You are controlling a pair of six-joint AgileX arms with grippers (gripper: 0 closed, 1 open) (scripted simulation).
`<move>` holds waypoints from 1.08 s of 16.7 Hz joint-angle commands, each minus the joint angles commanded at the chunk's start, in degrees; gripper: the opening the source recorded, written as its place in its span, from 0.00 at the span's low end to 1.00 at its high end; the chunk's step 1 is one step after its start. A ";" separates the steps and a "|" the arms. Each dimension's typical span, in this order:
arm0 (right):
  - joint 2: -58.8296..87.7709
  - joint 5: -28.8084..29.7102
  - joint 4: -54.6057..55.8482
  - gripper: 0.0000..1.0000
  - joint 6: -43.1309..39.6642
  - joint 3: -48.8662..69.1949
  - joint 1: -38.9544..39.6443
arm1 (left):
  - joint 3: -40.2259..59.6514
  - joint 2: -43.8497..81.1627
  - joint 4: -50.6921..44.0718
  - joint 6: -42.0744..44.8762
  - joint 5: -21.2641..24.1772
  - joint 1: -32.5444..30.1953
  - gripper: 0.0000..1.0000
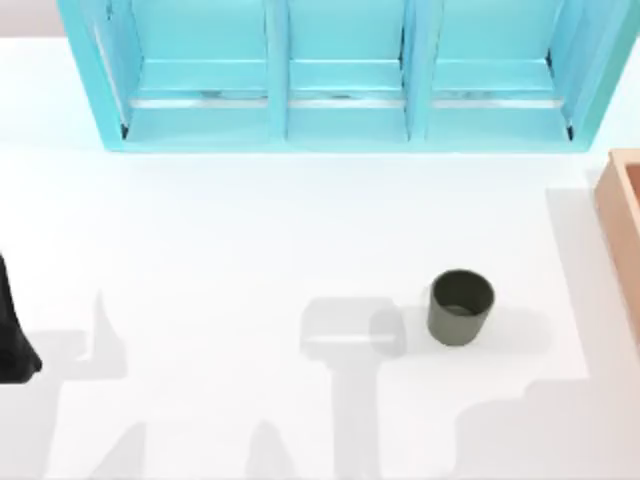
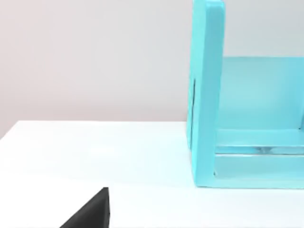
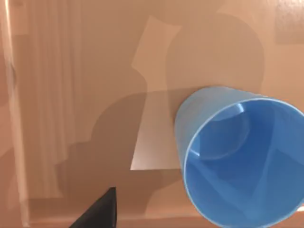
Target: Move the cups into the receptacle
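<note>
The cup (image 1: 460,308) on the white table (image 1: 220,260) is dark olive-grey, the other cup (image 3: 237,159) is bright blue, the box (image 1: 622,205) is orange-brown, the shelf unit (image 1: 340,75) is light blue.

Nothing to read here — no lettering, label, brand or number on the olive-grey cup (image 1: 461,308), the blue cup (image 3: 240,159), the tan box (image 1: 622,205) or the light-blue shelf unit (image 1: 345,75) — all plain.

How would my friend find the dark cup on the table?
Start at the big blue shelf along the table's far edge. Come toward the near edge, a bit right of middle: the olive-grey cup stands upright there alone, left of the tan box.
</note>
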 joint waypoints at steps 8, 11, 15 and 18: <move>1.10 0.00 -16.05 1.00 -0.42 16.38 -0.41 | 0.00 0.00 0.00 0.00 0.00 0.00 1.00; 0.70 -0.04 -21.70 1.00 -0.43 22.27 -0.44 | 0.00 0.00 0.00 0.00 0.00 0.00 1.00; 0.57 -0.07 -22.59 1.00 -0.42 23.18 -0.43 | 0.00 0.00 0.00 0.00 0.00 0.00 1.00; 0.99 -0.05 -22.29 1.00 0.09 23.25 0.31 | 0.00 0.00 0.00 0.00 0.00 0.00 1.00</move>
